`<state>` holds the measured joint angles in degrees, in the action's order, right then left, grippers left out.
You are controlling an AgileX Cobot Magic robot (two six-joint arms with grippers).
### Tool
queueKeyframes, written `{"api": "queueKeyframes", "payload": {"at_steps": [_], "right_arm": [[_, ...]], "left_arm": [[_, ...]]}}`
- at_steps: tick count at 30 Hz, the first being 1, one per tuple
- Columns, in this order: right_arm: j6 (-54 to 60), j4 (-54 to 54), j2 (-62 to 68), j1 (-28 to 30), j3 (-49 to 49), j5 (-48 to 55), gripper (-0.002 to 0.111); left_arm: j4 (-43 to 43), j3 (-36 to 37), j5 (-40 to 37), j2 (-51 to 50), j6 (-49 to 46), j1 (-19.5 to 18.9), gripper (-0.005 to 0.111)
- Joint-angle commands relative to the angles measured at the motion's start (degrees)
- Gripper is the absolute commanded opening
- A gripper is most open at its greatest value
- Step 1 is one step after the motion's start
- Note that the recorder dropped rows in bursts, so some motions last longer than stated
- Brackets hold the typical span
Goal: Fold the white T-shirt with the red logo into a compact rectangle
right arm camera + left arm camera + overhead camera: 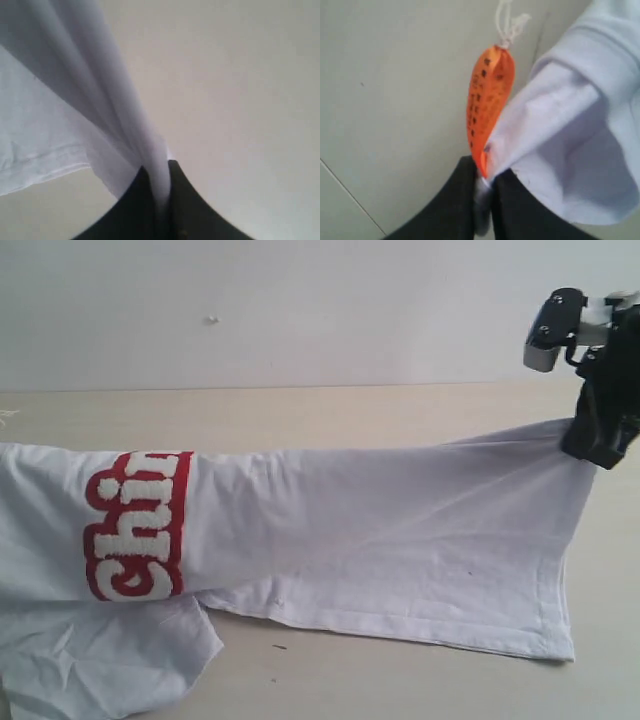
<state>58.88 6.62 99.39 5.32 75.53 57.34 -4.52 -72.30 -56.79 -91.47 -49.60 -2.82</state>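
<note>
The white T-shirt [380, 540] is stretched lengthwise across the table and folded along its length, its hem hanging at the right. The red logo [135, 530] shows its white letters "Chin" on the left part. My right gripper [598, 445] is shut on the shirt's upper right corner and holds it above the table; in the right wrist view the fabric [75, 100] runs bunched between the black fingers [192, 200]. My left gripper [484, 177] is outside the exterior view; in the left wrist view it is shut on the shirt at the orange neck tag [487, 105].
A beige table [350, 410] carries the shirt, with a pale wall [300, 310] behind. A crumpled sleeve [110, 655] lies at the front left. Bare tabletop shows behind the shirt and along the front right.
</note>
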Motion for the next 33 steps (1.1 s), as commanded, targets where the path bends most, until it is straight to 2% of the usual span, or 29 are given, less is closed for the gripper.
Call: {"api": "queueKeyframes", "payload": {"at_steps": [1,2,4,7,9,10,12,15,19,21,24,28,31,33], "right_arm": [[2.6,-0.2,12.8,0.2,10.1,-5.2,0.0],[2.6,-0.2,16.3,0.2,12.7,-10.6,0.0],[2.6,-0.3,19.5,0.2,13.7,-20.0,0.0],[2.6,-0.3,24.0,0.2,13.7,-32.8,0.0],[5.4,-0.3,26.6,0.2,13.7,-36.8,0.012],[5.5,-0.3,26.8,0.2,13.7,-37.7,0.016],[5.5,-0.3,27.1,0.2,13.7,-40.0,0.029],[3.6,-0.3,27.1,0.2,13.7,-43.2,0.046],[0.4,-0.3,26.6,0.2,13.7,-46.5,0.062],[-0.3,-0.3,26.2,0.2,13.7,-46.7,0.068],[-2.7,-0.3,25.6,0.2,13.7,-46.0,0.074],[-12.4,-0.3,25.2,0.8,14.3,-45.4,0.066],[-18.4,0.1,25.2,2.1,15.9,-42.6,0.067],[-21.4,1.2,25.2,3.1,17.1,-39.5,0.068]], "left_arm": [[0.3,-1.2,14.4,-8.4,-9.8,-2.5,0.0],[0.3,-1.2,21.7,-11.6,-11.9,-3.4,0.0],[0.3,-1.2,31.4,-15.2,-11.7,-4.5,0.0],[0.3,-1.2,42.7,-20.6,-11.7,-4.7,0.0],[0.3,-1.2,49.4,-23.4,-12.3,-4.7,0.002],[0.3,-1.2,50.5,-23.8,-12.3,-4.7,0.005],[0.3,-1.2,52.4,-24.1,-12.3,-4.7,0.016],[0.3,-1.2,55.0,-24.1,-11.9,-4.7,0.039],[0.4,-1.2,59.7,-23.7,-6.9,-4.7,0.066],[0.4,-1.2,60.3,-23.5,-4.0,-4.7,0.075],[0.5,-1.2,58.1,-23.5,-2.3,-4.7,0.075],[0.6,-1.2,54.0,-23.5,8.2,-5.2,0.071],[0.6,-3.0,51.0,-23.5,18.8,-6.3,0.064],[0.8,-5.6,46.6,-23.7,24.3,-7.1,0.064]]}}
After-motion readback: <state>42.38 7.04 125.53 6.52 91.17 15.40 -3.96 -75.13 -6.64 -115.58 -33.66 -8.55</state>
